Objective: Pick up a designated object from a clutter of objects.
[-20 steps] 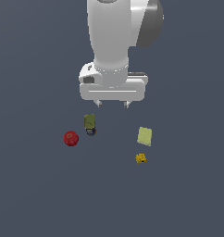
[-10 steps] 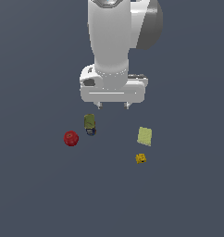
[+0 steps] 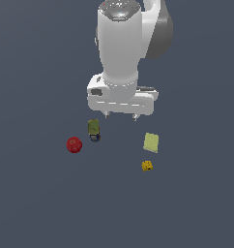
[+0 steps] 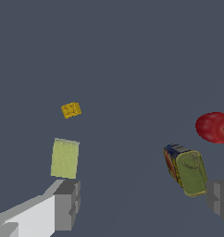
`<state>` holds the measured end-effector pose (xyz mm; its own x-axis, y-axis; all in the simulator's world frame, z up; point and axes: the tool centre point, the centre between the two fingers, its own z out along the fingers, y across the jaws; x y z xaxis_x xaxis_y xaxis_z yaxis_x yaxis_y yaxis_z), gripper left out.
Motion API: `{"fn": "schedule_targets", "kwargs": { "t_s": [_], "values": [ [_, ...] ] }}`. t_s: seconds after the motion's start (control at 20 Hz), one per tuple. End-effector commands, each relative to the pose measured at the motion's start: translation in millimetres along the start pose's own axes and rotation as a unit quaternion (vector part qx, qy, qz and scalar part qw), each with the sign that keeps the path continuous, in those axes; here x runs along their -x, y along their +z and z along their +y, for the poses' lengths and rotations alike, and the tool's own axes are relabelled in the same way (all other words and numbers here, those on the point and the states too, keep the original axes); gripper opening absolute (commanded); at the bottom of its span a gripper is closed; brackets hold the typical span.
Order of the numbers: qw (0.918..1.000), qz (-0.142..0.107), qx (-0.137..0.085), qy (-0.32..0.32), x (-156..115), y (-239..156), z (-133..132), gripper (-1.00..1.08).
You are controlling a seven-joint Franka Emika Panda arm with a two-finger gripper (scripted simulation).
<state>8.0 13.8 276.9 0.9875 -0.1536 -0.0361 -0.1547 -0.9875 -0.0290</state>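
- Four small items lie scattered on the dark grey floor [image 3: 36,203].
- The gripper [image 3: 121,116] hangs above them with its jaws spread wide and nothing between them.
- The yellow cube [image 3: 147,166] sits apart from the gripper, just beside the pale yellow-green square [image 3: 151,142], on the exterior view's right.
- The olive-green block [image 3: 94,129] and the red ball [image 3: 74,144] lie near each other on the exterior view's left.
- In the wrist view, one finger [image 4: 67,203] shows close to the square.

Yellow-orange dark-flecked cube [image 3: 147,165], red ball [image 3: 74,144], olive-green block [image 3: 93,127]
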Motion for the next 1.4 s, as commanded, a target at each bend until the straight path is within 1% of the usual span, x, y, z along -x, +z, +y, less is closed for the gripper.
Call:
{"fn": "schedule_targets", "kwargs": {
  "t_s": [0.0, 0.3, 0.65, 1.0, 1.35],
  "values": [
    [0.9998, 0.000, 0.000, 0.021, -4, 6, -4, 1.00],
    [0.9965, 0.002, 0.001, 0.084, -15, 23, -18, 1.00],
    [0.9870, 0.004, 0.003, 0.160, -28, 46, -35, 1.00],
    [0.9717, 0.007, 0.003, 0.236, -39, 70, -52, 1.00],
    [0.9507, 0.010, 0.004, 0.310, -48, 95, -69, 1.00]
  ]
}}
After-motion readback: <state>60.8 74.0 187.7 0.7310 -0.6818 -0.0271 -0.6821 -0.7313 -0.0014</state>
